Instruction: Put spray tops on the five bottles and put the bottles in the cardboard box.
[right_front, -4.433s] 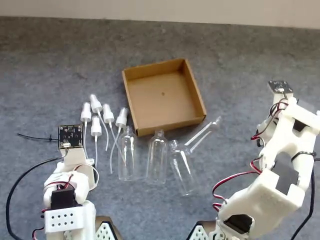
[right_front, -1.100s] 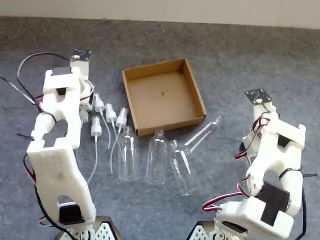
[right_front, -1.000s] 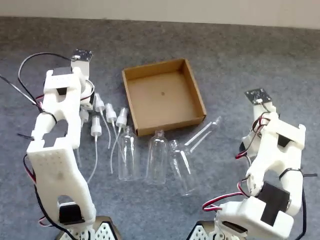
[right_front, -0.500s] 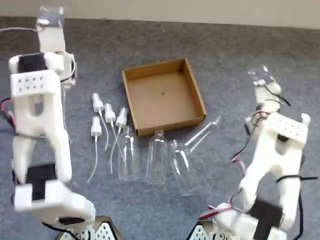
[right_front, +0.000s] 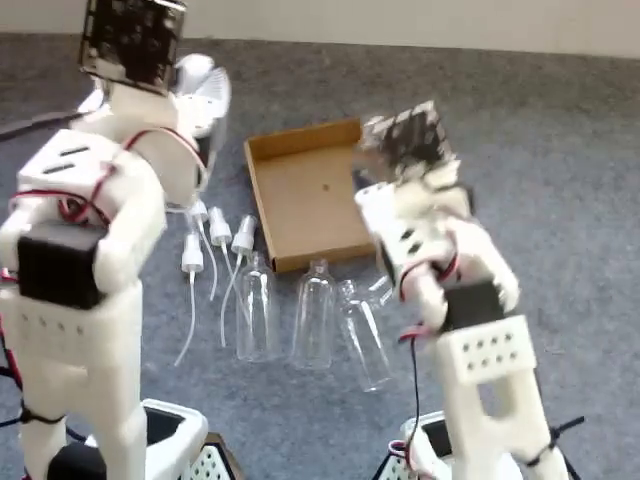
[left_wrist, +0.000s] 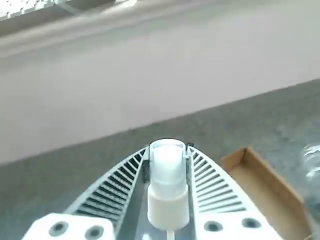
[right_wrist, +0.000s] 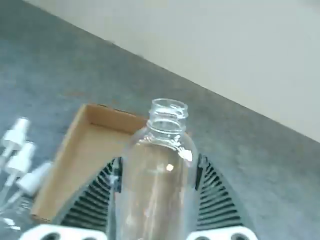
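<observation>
Spray top (left_wrist: 168, 192) clenched in left gripper (left_wrist: 167, 150), high above grey table (right_front: 540, 150), off cardboard box's (right_front: 262, 215) far-left corner. Clear bottle (right_wrist: 157, 170), neck up, clamped in right gripper (right_wrist: 159, 162) above box's right side. Other bottles (right_front: 255, 305) and loose spray tops (right_front: 217, 228) lying near box's front wall.

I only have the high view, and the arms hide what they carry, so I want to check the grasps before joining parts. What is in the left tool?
Observer: The left tool is shut on a white spray top, clamped at its cap.
Operator: And the right one?
Observer: The right tool is shut on a clear bottle, gripped around its body.
Operator: Is that one ready for a top?
Observer: Its mouth is open, with nothing screwed on.
</observation>
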